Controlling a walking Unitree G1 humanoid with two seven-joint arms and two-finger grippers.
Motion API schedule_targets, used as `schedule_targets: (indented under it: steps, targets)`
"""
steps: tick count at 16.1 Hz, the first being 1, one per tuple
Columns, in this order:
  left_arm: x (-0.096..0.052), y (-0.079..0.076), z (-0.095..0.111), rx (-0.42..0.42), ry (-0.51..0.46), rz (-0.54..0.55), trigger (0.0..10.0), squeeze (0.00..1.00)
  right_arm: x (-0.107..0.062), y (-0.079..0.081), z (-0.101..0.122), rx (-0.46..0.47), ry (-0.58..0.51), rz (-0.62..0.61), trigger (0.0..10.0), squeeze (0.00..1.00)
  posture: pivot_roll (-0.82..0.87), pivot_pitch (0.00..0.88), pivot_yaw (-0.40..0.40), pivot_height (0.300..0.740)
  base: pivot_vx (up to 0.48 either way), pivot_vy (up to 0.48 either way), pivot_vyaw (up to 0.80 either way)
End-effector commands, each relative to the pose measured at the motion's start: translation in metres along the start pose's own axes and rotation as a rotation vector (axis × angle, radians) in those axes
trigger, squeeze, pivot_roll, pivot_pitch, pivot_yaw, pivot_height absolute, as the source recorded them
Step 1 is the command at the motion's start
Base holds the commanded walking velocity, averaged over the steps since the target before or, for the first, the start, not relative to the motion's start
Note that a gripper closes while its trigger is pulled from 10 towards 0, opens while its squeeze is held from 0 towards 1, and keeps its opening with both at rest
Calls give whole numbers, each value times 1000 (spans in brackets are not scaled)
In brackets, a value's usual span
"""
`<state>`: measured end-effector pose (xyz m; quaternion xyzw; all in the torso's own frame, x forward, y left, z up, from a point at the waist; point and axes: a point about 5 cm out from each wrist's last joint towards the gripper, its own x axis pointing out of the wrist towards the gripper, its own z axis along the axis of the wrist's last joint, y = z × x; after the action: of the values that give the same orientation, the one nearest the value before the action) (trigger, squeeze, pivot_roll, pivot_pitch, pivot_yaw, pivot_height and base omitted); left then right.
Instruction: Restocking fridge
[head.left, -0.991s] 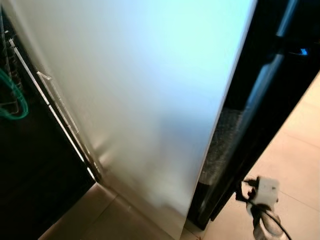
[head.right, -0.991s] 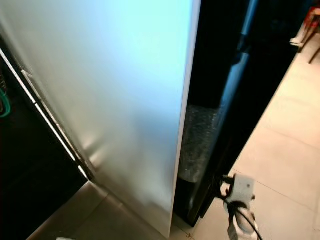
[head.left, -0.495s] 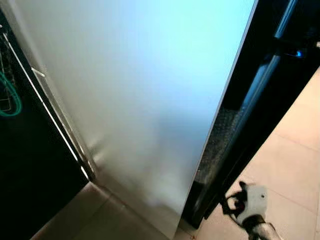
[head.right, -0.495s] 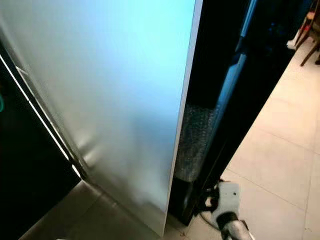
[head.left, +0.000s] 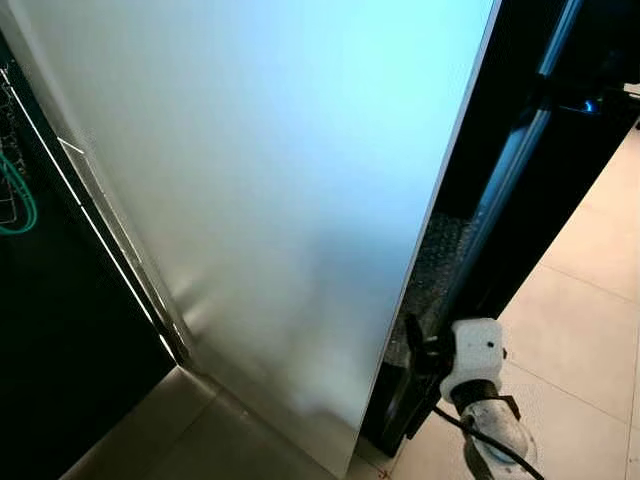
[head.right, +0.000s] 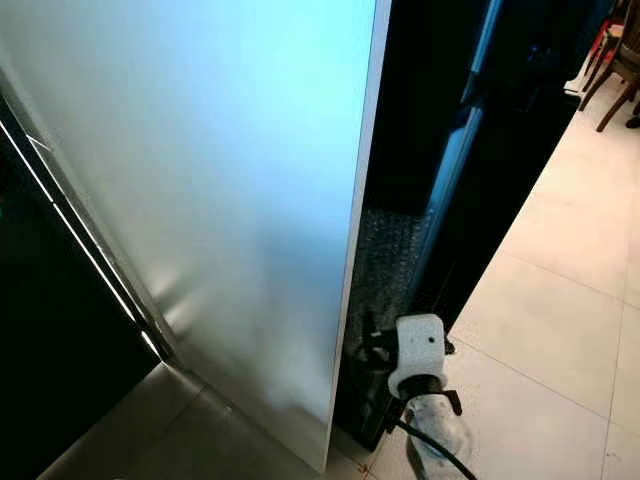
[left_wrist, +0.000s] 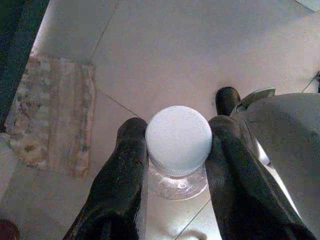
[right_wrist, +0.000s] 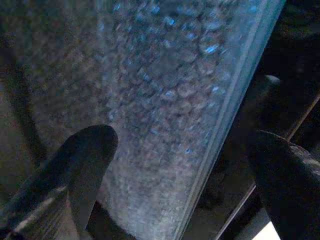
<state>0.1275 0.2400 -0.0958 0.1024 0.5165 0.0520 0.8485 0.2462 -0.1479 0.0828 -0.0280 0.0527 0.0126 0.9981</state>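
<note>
A big white fridge door (head.left: 280, 200) stands swung out in front of the robot. Everything else sits around this door.

Just past the door's thin outer edge, well above the floor, the right gripper (right_wrist: 175, 165) reaches into the dark gap. Its white wrist (head.left: 472, 352) sits right beside that edge. Its two black fingers (right_wrist: 80, 160) are spread wide apart with nothing between them. In front of them is a bumpy, see-through panel (right_wrist: 165, 85), which looks like part of the inside of the door or the fridge. I cannot tell which.

The left gripper (left_wrist: 176, 150) hangs down over the pale floor tiles (left_wrist: 165, 55), away from the door. It is squeezing a clear bottle (left_wrist: 177, 182) just under its round white cap (left_wrist: 178, 139). One finger presses on each side of the neck. A patterned mat (left_wrist: 52, 115) lies on the tiles near it.

On the hinge side of the door, it is very dark. A green loop (head.left: 18, 205) and some wire racks can just be seen there.

So how far along is the job? The door is open, and a bottle is picked up and ready. But the bottle is not in the fridge yet. I think the right gripper is working at the door edge, maybe to hold or move the door. Then the bottle has to go up onto a shelf. The pictures do not show where it will fit.
</note>
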Motion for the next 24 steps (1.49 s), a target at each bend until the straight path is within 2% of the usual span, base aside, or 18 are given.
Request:
schedule_targets:
  steps: [1,4,6,7,8,10,12,15,22,24]
  targets:
    - [-1,0,-8,36,29,-7,10000,0,-3,-6,4,-6,2,-83,10000,1000,-11,0,-21,740,0,0,0]
    - [-2,0,-10,49,37,-10,10000,0,-9,-22,9,-9,-22,-276,10000,1000,-12,0,-17,740,0,0,0]
    - [-2,0,-11,53,39,-9,10000,0,-12,-24,11,1,-18,-314,10000,1000,-13,0,-18,740,0,0,0]
    - [-2,1,-11,53,37,-6,10000,0,-10,-23,13,-21,-21,-311,10000,1000,-8,0,-23,740,0,0,0]
    - [-2,1,-11,50,36,-3,10000,0,-9,-23,12,-15,-15,-304,10000,0,-8,0,-23,740,0,0,0]
    - [-2,1,-10,47,34,-3,10000,0,-1,-21,15,-25,-27,-272,10000,0,-12,0,-21,740,0,0,0]
    - [-2,2,-9,44,32,-5,10000,0,9,-26,23,-23,-58,-301,10000,0,-10,0,-13,740,0,0,0]
    - [-2,3,-9,46,33,-5,10000,0,16,-29,26,-20,-72,-326,10000,0,-4,0,-7,740,0,0,0]
    - [-1,3,-8,52,35,-3,10000,0,17,-40,27,-33,-91,-395,10000,0,-5,0,-2,740,0,0,0]
    - [-1,3,-9,57,34,-7,10000,0,12,-54,32,-53,-114,-475,10000,0,-12,0,-1,740,0,0,0]
